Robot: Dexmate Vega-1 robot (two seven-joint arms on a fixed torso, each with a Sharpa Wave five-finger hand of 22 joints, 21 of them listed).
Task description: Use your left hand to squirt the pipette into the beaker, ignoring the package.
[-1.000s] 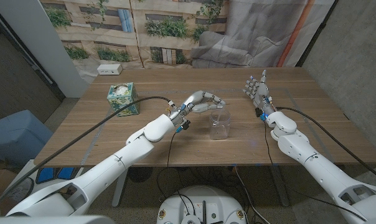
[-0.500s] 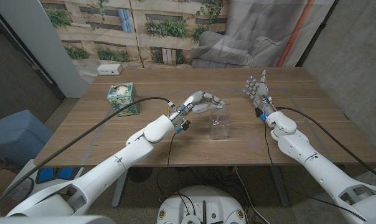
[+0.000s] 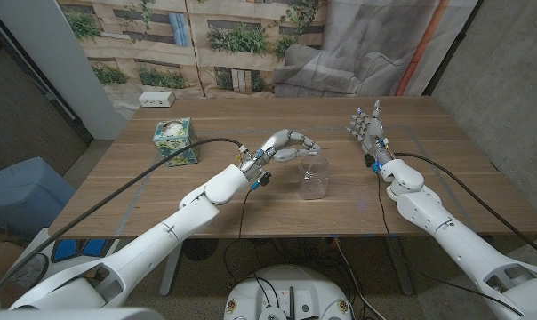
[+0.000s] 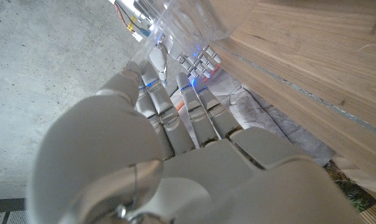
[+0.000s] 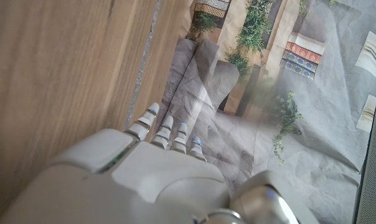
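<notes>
My left hand (image 3: 291,145) hovers just above the clear beaker (image 3: 315,179), fingers curled together toward the rim. In the left wrist view, a small translucent pipette (image 4: 158,62) shows pinched at my fingertips (image 4: 132,68), right at the beaker's glass wall (image 4: 194,18). The beaker stands upright near the middle of the wooden table (image 3: 251,200). Well apart from it, toward the table's right edge, my right hand (image 3: 367,126) stands with fingers (image 5: 152,112) apart and straight, holding nothing. The green package (image 3: 175,140) sits well to the beaker's left, touched by neither hand.
</notes>
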